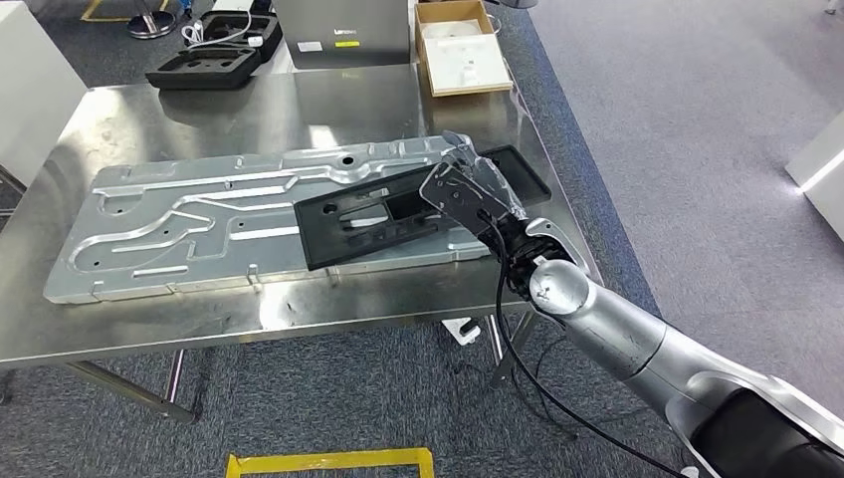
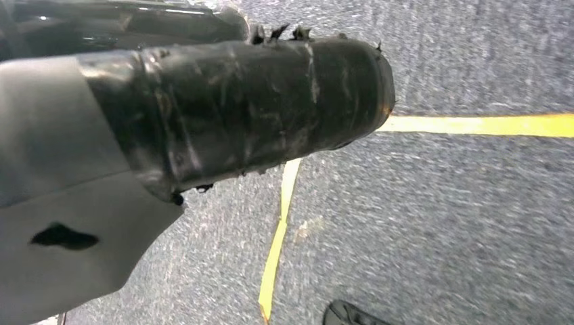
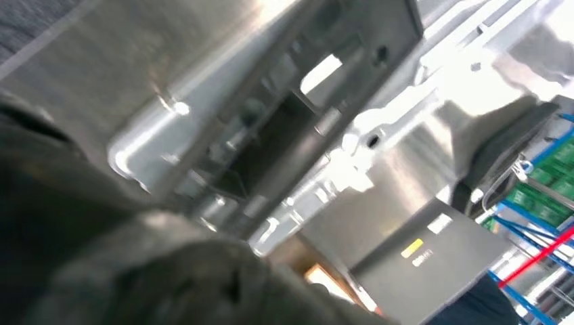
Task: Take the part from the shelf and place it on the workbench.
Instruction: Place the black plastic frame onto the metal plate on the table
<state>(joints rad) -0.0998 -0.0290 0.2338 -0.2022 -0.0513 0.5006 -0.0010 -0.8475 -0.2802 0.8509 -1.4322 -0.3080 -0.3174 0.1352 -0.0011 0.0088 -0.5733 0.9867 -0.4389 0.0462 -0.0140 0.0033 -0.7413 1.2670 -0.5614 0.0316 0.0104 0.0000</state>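
The black part (image 1: 398, 214), a flat rectangular frame with cut-outs, lies on the large silver machined plate (image 1: 169, 224) that rests on the steel workbench (image 1: 149, 115), its right end reaching past the plate's right edge. The right hand (image 1: 470, 189) sits over the part's right end with fingers wide open, not holding it. The left hand (image 2: 203, 115) hangs above grey carpet with yellow tape lines (image 2: 474, 124); whether its fingers are spread or curled cannot be told.
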